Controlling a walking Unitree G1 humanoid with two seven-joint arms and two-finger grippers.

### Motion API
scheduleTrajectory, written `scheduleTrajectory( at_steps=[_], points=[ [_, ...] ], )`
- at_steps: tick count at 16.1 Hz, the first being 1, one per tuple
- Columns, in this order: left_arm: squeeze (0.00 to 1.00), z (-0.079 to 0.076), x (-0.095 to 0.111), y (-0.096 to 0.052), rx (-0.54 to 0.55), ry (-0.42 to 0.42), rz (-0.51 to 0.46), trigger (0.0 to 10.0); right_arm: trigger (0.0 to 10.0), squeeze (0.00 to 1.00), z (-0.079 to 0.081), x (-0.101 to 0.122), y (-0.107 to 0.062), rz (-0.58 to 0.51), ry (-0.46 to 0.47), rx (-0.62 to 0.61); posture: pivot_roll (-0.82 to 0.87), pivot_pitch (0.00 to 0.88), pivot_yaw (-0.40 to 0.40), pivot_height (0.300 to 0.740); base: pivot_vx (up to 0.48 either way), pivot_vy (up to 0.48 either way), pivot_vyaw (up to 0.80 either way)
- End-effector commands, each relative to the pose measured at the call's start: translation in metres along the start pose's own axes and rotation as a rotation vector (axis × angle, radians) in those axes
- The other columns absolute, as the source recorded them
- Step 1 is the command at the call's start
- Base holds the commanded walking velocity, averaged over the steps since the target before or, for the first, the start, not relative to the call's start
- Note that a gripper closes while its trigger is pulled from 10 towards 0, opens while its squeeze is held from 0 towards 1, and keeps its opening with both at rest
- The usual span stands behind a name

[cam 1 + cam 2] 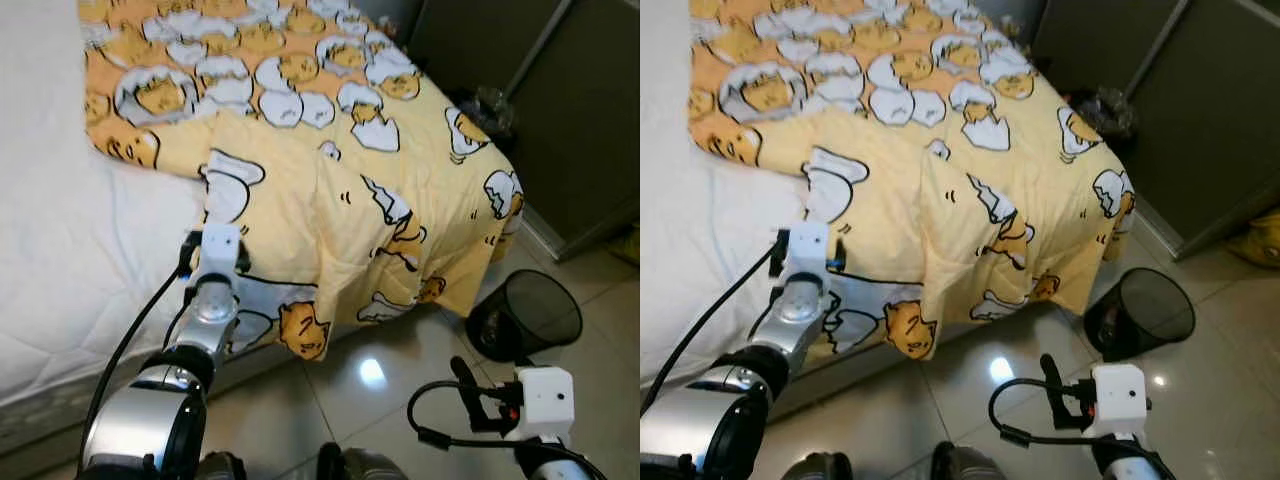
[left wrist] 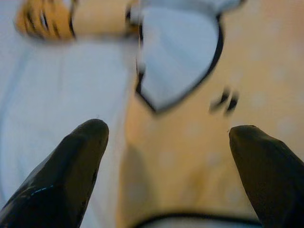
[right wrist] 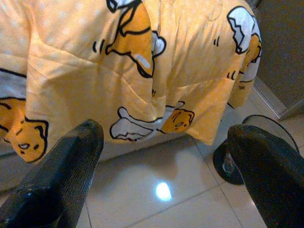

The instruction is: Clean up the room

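At the near-left edge of the bed, the left end effector (image 2: 166, 156) sits low over the yellow quilted blanket with the egg-cartoon print (image 1: 330, 150), fingers spread wide, nothing held. The blanket's left border runs between the two fingers (image 2: 71, 161): bare white mattress sheet (image 1: 60, 240) under one, yellow fabric under the other. So the hem is directly ahead and below, touching or nearly so; can't tell which, the wrist view is blurred.

Blanket lies skewed: long axis runs from far left toward near right, with the near-right corner draped off the bed edge, hanging down toward the glossy tiled floor (image 1: 390, 390).

Right end effector (image 3: 164, 175) is held high over the floor, also wide open and empty, aimed at the hanging drape but well apart from it. Left arm is clearly nearer to fabric.

Judgement: next move is close on the hem and pull left across the mattress to square it.

Room: open sheet to the left, free. On the right, a black wire-mesh waste bin (image 1: 530, 315) stands near the hanging corner, and dark cabinet doors (image 1: 560, 100) close off the far right.
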State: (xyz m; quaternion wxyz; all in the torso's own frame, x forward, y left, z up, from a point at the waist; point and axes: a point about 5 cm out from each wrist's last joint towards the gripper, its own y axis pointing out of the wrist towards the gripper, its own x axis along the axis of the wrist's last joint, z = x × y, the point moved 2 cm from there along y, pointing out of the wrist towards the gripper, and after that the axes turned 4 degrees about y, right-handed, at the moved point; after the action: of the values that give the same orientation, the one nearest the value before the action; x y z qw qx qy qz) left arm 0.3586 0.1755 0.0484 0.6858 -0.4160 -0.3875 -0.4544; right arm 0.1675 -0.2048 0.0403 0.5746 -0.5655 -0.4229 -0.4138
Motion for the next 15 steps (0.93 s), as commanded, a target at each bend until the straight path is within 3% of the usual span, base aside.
scheduleTrajectory(
  at_steps=[1, 3, 5, 6, 9, 11, 12, 15],
  points=[
    [0.00, -0.005, -0.015, -0.006, -0.002, -0.018, 0.070, 10.0, 10.0, 0.00, -0.003, -0.005, -0.004, 0.037, 0.000, 0.004, -0.22, 0.194, -0.141, 0.740, 0.000, 0.000, 0.00],
    [0.00, 0.007, -0.027, -0.007, 0.038, 0.006, 0.102, 10.0, 10.0, 0.00, -0.002, -0.003, -0.005, 0.042, -0.001, 0.007, -0.22, 0.196, -0.144, 0.740, 0.000, 0.000, 0.00],
    [0.00, 0.023, -0.040, -0.008, 0.090, -0.022, 0.151, 10.0, 10.0, 0.00, -0.004, -0.002, -0.009, 0.061, -0.007, 0.010, -0.23, 0.201, -0.152, 0.740, 0.000, 0.000, 0.00],
    [0.00, 0.022, -0.044, -0.009, 0.072, -0.052, 0.169, 10.0, 10.0, 0.00, -0.005, -0.003, -0.010, 0.070, -0.010, 0.007, -0.23, 0.201, -0.152, 0.740, 0.000, 0.000, 0.00],
    [0.00, -0.001, -0.054, -0.016, -0.091, -0.131, 0.240, 10.0, 10.0, 0.00, -0.008, -0.001, -0.012, 0.080, -0.017, 0.006, -0.24, 0.201, -0.165, 0.740, 0.000, 0.000, 0.00],
    [0.00, -0.002, -0.050, -0.014, -0.125, -0.156, 0.238, 10.0, 10.0, 0.00, -0.011, 0.003, -0.012, 0.081, -0.024, 0.004, -0.26, 0.210, -0.177, 0.740, 0.000, 0.000, 0.00],
    [0.00, 0.001, -0.050, -0.013, -0.120, -0.160, 0.243, 0.0, 10.0, 0.00, -0.012, 0.003, -0.012, 0.084, -0.028, 0.004, -0.26, 0.209, -0.176, 0.740, 0.000, 0.000, 0.00],
    [0.00, 0.015, -0.053, -0.010, -0.074, -0.084, 0.262, 0.0, 10.0, 0.00, -0.013, 0.003, -0.011, 0.089, -0.031, -0.003, -0.27, 0.200, -0.167, 0.740, 0.000, 0.000, 0.00]
  ],
)
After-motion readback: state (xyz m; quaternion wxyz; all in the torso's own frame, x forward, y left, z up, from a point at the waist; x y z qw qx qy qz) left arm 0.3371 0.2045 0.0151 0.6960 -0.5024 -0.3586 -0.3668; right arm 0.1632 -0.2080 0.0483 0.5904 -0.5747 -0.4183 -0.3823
